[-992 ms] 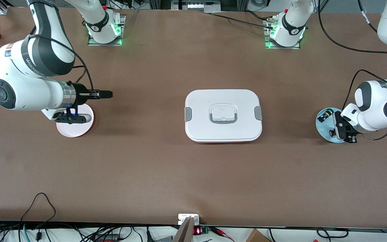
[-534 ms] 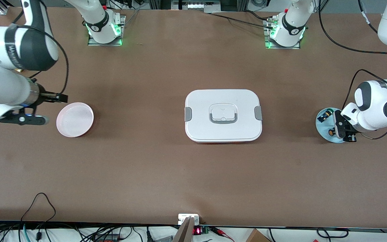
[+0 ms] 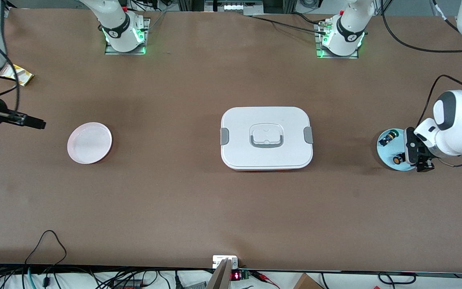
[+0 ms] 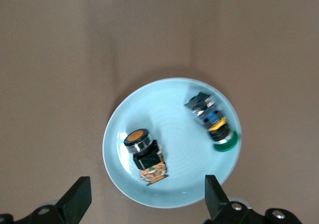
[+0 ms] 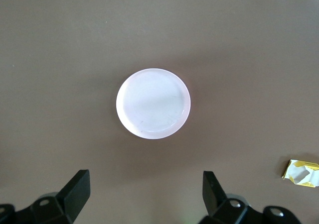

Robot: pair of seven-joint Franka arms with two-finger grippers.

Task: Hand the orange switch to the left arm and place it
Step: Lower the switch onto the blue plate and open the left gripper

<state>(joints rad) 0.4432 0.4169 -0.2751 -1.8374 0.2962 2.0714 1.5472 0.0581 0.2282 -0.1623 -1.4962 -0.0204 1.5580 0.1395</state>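
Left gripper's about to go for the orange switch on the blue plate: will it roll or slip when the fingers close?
The orange switch lies on its side on the blue plate, so its round cap may roll. Its squarish black body probably grips better. The open left gripper hovers over the plate.

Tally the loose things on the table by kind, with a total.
Switches: 2, the orange switch and a blue-and-green one
Plates: 2, light blue and pink
Box: 1
Yellow wrapper: 1
Total: 6
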